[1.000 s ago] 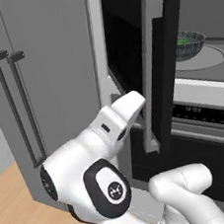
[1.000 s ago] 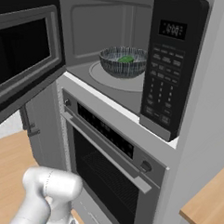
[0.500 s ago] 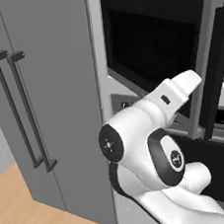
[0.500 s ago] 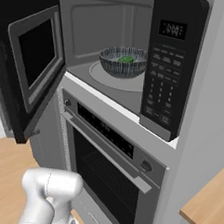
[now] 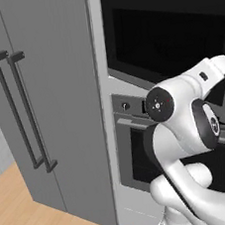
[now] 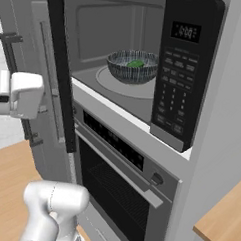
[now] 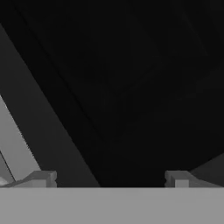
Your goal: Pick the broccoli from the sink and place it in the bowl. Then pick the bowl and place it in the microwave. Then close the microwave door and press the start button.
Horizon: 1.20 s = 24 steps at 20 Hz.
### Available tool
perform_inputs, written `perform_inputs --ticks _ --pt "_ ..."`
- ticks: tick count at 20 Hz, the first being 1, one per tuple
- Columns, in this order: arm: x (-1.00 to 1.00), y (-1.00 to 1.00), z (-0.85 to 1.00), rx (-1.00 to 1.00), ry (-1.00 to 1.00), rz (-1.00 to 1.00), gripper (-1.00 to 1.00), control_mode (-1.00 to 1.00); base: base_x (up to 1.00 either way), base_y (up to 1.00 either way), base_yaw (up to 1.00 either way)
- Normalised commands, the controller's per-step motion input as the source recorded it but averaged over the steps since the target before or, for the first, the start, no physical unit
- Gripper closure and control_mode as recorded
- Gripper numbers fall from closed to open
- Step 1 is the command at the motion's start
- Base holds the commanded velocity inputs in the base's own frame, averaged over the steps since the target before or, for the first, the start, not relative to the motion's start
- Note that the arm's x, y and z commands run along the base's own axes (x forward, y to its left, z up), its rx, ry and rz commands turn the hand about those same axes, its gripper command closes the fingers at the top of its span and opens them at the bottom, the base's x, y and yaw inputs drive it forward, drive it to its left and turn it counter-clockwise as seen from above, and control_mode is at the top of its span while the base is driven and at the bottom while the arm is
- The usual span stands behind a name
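Swung further shut since a moment ago, the microwave door (image 6: pixel 60 69) stands edge-on at frame left, bowl (image 6: pixel 133 66) and broccoli (image 6: pixel 136 64) inside, while the empty wide-open gripper (image 7: pixel 109 177) could slip off its smooth face.

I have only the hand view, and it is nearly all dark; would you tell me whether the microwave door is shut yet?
Observer: Not yet. In the right base view the microwave door stands well out from the microwave.
Operator: Thank you. Is the bowl inside?
Observer: Yes, the bowl sits on the turntable, with the broccoli in it.
Operator: And where is the arm relative to the door?
Observer: The arm's white wrist is beside the door's outer face, left of it in that view; I cannot tell whether it is touching.
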Motion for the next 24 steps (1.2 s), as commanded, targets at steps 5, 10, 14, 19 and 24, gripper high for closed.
perform_inputs --ticks 5,10,14,19,24 --pt "0.50 -0.60 0.00 0.09 0.00 0.01 -1.00 -1.00 0.00 0.00 0.00" --pt "0.59 -0.39 0.00 0.06 0.00 0.02 -1.00 -1.00 0.00 0.00 0.00" --pt "0.54 -0.42 0.03 0.09 0.00 0.03 -1.00 -1.00 0.00 0.00 0.00" --pt "0.45 -0.42 0.03 0.09 0.00 0.03 -1.00 -1.00 0.00 0.00 0.00" --pt "0.33 -0.36 0.00 0.05 0.00 0.01 -1.00 -1.00 0.00 0.00 0.00"
